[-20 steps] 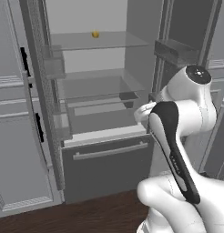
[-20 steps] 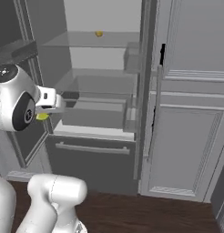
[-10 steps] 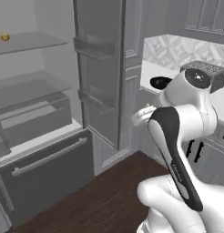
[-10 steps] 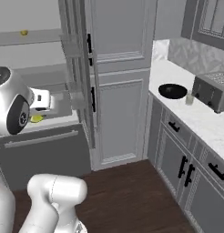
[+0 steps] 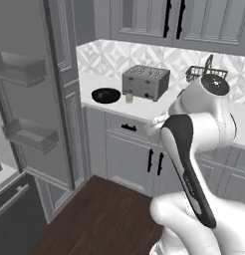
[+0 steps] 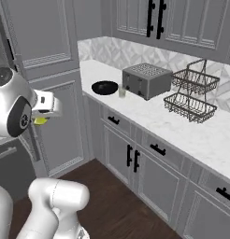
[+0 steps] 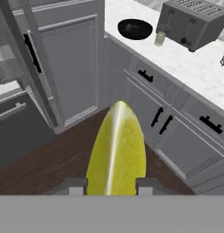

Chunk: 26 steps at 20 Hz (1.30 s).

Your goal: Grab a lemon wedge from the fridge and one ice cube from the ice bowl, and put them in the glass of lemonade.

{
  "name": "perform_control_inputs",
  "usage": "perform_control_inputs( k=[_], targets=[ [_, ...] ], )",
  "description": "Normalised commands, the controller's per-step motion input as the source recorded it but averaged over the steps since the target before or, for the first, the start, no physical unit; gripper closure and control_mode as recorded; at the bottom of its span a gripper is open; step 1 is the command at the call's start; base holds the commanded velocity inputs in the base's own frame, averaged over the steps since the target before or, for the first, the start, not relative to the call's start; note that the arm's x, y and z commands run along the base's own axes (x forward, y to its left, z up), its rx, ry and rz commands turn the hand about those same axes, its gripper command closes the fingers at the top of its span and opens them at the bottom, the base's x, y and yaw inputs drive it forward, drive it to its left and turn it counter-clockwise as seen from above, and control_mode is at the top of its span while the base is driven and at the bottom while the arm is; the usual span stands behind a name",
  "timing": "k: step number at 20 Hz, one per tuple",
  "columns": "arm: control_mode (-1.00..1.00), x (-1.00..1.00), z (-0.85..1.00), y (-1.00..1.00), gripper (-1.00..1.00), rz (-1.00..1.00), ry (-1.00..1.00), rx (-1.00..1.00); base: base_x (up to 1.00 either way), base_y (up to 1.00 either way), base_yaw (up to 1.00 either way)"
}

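The robot's base has turned away from the fridge (image 5: 25, 149); the tabletop (image 6: 149, 114) is now showing. The claw (image 7: 114, 184) is squeezing the lemon wedge (image 7: 116, 150).

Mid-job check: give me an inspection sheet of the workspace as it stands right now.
Surface: white counter along the wall.
Job's things: ice bowl and glass of lemonade side by side on the counter, glass nearer the toaster; lemon wedge in the gripper; fridge door open, at the left.
Clutter: toaster; wire basket rack.
Grippers: gripper shut on lemon wedge, above the wood floor.
Cables: nothing seen.
Surroundings: grey panelled cabinets with black handles.
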Motion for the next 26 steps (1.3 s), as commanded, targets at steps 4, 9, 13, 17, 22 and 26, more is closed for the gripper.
perform_control_inputs(
  k=[4,9,13,17,22,26],
  targets=[
    [1.0,0.0,0.0,0.0,1.0,0.0,0.0,0.0,0.93,-0.35,0.0],
    [1.0,0.0,0.0,0.0,1.0,0.0,0.0,0.0,1.0,-0.05,-0.03],
    [1.0,0.0,0.0,0.0,1.0,0.0,0.0,0.0,0.8,0.22,-0.06],
    [1.0,0.0,0.0,0.0,1.0,0.0,0.0,0.0,0.96,0.22,-0.05],
    [1.0,0.0,0.0,0.0,1.0,0.0,0.0,0.0,0.83,-0.09,-0.06],
    [1.0,0.0,0.0,0.0,1.0,0.0,0.0,0.0,0.57,-0.18,-0.2]
  ],
)
